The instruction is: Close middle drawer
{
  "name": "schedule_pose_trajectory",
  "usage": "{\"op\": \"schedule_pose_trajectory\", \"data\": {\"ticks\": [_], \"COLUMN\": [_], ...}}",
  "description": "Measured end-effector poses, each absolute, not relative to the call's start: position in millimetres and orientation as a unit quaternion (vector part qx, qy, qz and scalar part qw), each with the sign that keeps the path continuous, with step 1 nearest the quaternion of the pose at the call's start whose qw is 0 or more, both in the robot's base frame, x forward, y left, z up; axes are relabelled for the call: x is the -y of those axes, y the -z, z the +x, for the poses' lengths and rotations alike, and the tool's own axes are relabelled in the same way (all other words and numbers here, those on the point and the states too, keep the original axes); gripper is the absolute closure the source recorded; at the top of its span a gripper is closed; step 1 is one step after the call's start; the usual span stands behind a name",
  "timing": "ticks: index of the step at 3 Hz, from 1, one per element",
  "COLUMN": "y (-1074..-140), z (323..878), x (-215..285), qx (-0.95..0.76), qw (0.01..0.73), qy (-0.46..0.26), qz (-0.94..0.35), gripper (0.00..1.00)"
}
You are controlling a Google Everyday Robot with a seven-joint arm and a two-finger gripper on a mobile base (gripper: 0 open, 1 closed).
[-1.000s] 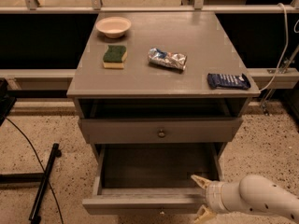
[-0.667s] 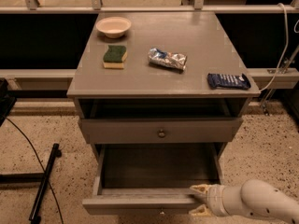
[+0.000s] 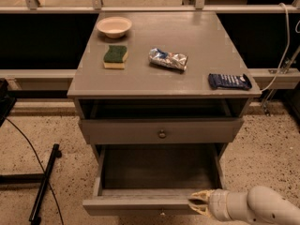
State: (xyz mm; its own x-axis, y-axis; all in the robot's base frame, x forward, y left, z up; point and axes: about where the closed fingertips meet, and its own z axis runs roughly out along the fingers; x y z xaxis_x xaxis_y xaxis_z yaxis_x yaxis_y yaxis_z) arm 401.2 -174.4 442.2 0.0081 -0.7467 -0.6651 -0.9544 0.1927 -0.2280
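Note:
The middle drawer is pulled far out of the grey cabinet. Its deep box is empty, and its low front panel with a tiny knob sits at the bottom of the view. My gripper comes in from the lower right on a white arm. Its cream fingers are nearly closed against the right part of the drawer's front panel and hold nothing. Whether they press on the panel I cannot tell.
The drawer above, with a brass knob, stands slightly out. On the cabinet top lie a bowl, a green sponge, a silver packet and a blue packet. A black stand and cable lie on the floor at left.
My gripper has moved slightly down at the right part of the drawer's front panel. The drawer has not visibly moved.

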Motion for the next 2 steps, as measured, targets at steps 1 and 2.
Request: {"op": "schedule_pose_trajectory", "data": {"ticks": [1,2], "y": [-446.6,-455.6], "z": [396.3,395.3], "x": [179.3,181.2], "qx": [-0.683,-0.674], "qw": [0.374,0.397], "qy": [-0.164,-0.170], "qz": [-0.606,-0.599], "gripper": [1.00,0.82]}}
